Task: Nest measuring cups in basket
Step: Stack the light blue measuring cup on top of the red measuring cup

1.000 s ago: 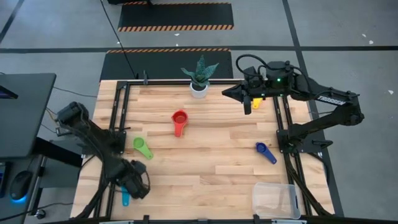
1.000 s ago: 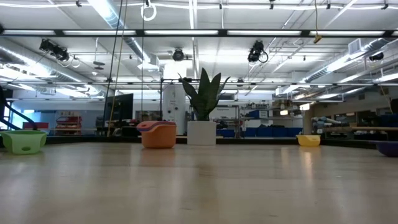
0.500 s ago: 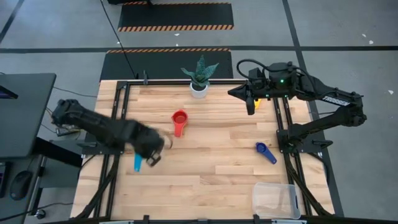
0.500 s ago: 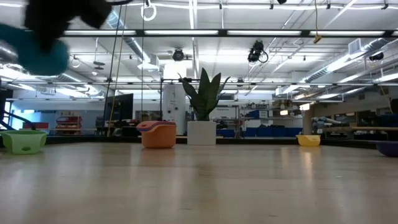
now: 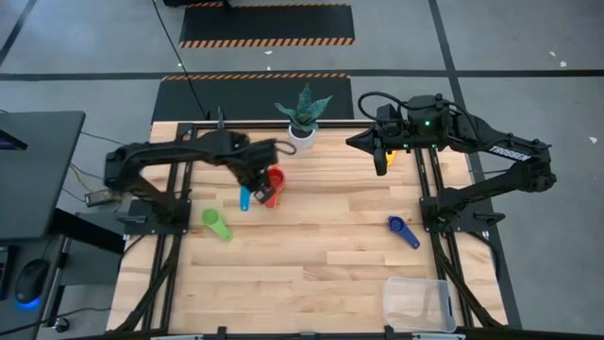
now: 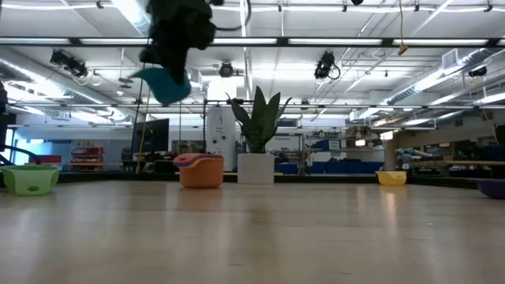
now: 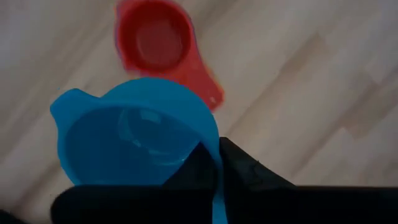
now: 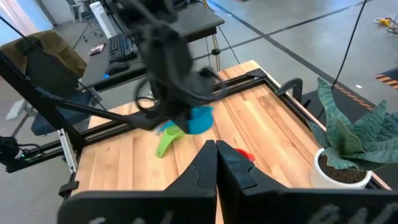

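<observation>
Wooden table (image 5: 311, 255) under both arms, left pincer (image 5: 253, 181) pinching light blue cup (image 5: 243, 198) in the air beside red cup (image 5: 273, 179), right pincer (image 5: 359, 142) pressed together near table's far edge, clear basket (image 5: 417, 302) at near right corner.

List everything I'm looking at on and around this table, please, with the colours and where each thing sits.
light blue measuring cup: one, light blue, held in the air by the left gripper, just beside the red one
red measuring cup: one, red, on the table near the middle of the far half
green measuring cup: one, green, on the table's left side
navy measuring cup: one, dark blue, on the table's right side
yellow measuring cup: one, yellow, far right edge, partly hidden under the right arm
basket: one, clear, near right corner
potted plant: one, green leaves in a white pot, far edge
left gripper: dark, shut on the light blue cup's handle
right gripper: dark, waiting shut above the far right
</observation>
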Tool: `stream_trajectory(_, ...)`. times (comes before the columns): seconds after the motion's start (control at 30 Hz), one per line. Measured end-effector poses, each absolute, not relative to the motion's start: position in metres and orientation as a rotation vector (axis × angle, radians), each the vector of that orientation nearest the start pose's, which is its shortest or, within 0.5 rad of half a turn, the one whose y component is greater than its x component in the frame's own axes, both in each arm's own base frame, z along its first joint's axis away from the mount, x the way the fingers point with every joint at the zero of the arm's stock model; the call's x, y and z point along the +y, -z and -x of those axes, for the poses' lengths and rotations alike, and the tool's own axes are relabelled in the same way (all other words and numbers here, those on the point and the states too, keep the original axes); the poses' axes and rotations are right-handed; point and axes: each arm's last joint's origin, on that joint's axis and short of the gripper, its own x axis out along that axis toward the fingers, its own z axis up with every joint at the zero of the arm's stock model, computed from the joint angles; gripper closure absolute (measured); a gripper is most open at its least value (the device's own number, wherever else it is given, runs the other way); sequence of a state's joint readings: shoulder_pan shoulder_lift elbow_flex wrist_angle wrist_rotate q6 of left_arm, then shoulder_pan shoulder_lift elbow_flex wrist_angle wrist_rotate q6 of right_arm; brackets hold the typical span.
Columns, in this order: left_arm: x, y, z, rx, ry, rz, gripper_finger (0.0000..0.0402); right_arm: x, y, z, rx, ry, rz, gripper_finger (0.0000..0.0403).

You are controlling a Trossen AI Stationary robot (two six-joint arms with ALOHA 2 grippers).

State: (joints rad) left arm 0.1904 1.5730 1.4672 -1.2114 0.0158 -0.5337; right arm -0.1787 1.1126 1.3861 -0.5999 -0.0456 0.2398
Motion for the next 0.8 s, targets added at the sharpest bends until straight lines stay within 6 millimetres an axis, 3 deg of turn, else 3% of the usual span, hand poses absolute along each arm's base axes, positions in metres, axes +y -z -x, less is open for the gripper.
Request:
stream_trajectory(0.2, 0.083, -0.288, -0.323, 1.266, -0.482, 0.592, 0.0391, -0.037, -0.433, -0.211, 0.309, 0.17, -0.274, 0.0402)
stream_trajectory(0.37, 0.093, -0.256, -0.343, 1.321, -0.5, 0.626, 0.0391, -0.037, -0.433, -0.211, 0.308, 0.17, -0.271, 0.0401)
stream_trajectory(0.6, 0.098, -0.223, -0.359, 1.386, -0.51, 0.628, 0.0391, -0.037, -0.433, -0.211, 0.309, 0.169, -0.267, 0.0401)
stream_trajectory(0.8, 0.099, -0.211, -0.362, 1.424, -0.521, 0.62, 0.039, -0.037, -0.433, -0.211, 0.309, 0.169, -0.267, 0.0401)
